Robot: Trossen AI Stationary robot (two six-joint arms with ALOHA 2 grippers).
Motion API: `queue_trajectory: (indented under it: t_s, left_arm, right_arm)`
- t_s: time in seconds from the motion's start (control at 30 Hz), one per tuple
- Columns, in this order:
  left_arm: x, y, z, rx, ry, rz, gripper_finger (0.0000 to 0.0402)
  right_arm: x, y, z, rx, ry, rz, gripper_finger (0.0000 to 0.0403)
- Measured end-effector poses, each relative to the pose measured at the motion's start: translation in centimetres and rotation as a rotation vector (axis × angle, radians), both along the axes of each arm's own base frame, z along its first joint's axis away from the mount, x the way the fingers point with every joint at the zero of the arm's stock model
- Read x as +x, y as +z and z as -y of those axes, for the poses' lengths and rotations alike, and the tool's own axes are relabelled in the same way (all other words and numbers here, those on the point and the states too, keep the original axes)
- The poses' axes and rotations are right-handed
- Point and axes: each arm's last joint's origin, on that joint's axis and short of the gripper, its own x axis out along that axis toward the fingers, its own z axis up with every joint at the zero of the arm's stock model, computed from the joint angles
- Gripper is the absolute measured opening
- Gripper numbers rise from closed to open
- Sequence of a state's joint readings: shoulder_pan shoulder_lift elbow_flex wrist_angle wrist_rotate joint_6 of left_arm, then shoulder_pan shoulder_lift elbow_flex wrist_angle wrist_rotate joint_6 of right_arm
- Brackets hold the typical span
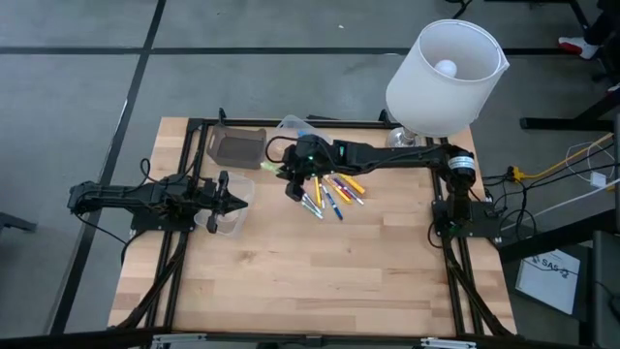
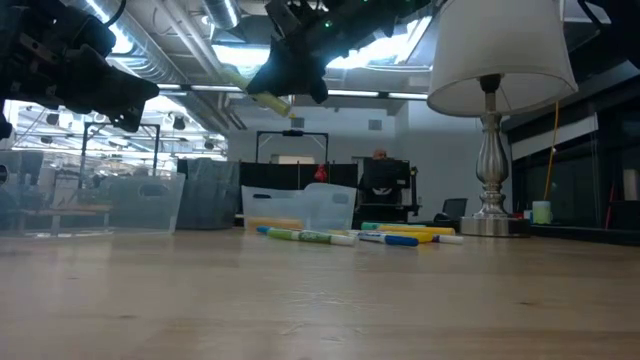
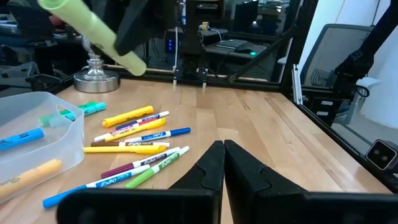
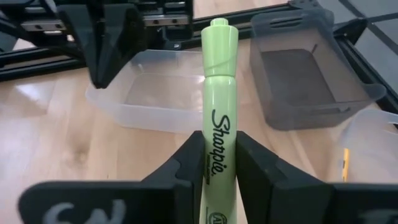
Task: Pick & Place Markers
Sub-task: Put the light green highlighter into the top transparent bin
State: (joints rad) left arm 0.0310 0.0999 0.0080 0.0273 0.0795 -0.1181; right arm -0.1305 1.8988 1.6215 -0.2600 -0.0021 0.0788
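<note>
My right gripper (image 4: 219, 140) hangs above the table's middle, shut on a light green highlighter marker (image 4: 217, 93), also in the high view (image 1: 272, 167) and the low view (image 2: 265, 100). Several blue, green, yellow and orange markers (image 1: 334, 192) lie flat on the wood just right of it, and they show in the left wrist view (image 3: 134, 140). A clear container (image 3: 37, 143) at the far side holds a few more markers. My left gripper (image 3: 222, 165) waits shut at the table's left, over a clear tray (image 1: 232, 221), touching nothing. My right gripper pinches the highlighter's barrel (image 4: 219, 124) between its two fingers. The marker lies across the fingers, and its capped end (image 4: 219, 31) sticks out well past the fingertips. The fingers slant down toward the table's left side. The highlighter is lifted clear of the table.
A dark tray (image 1: 235, 147) stands at the far left, beside the clear container (image 1: 295, 126). A lamp with a white shade (image 1: 446, 78) stands at the far right. Bare wood lies across the near half of the table (image 1: 329, 281).
</note>
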Motion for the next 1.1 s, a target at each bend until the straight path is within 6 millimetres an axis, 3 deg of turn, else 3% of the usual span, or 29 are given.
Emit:
queue_trajectory:
  t_s: [1.1]
  left_arm:
    - [0.0, 0.0, 0.0, 0.000, 0.000, 0.000, 0.0006]
  right_arm:
    - [-2.6, 0.1, 9.6, -0.003, -0.225, -0.018, 0.0077]
